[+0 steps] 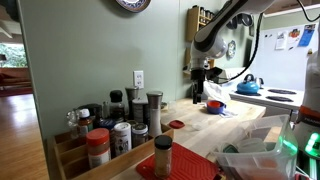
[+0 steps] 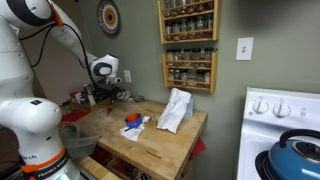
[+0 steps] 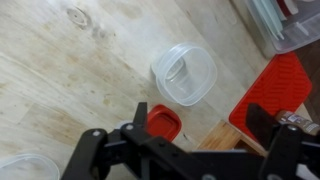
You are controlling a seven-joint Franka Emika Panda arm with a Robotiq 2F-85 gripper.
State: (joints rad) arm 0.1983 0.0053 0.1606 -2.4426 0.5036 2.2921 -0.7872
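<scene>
In the wrist view my gripper (image 3: 200, 120) hangs open above a wooden butcher-block table (image 3: 70, 70), with nothing between its fingers. Just below the left finger (image 3: 138, 115) lies a small red lid (image 3: 163, 122). A clear, empty plastic container (image 3: 185, 75) stands a little beyond the lid. The right finger (image 3: 262, 118) hovers over the edge of a red mat (image 3: 280, 85). In both exterior views the gripper (image 1: 199, 73) (image 2: 112, 92) is held well above the table top (image 2: 160, 140).
Several spice jars (image 1: 120, 125) crowd one end of the table. A white cloth (image 2: 175, 110) and a blue-and-red item (image 2: 132, 122) lie on the wood. Spice racks (image 2: 188, 40) hang on the wall. A blue kettle (image 1: 250, 85) sits on the white stove (image 2: 285, 110).
</scene>
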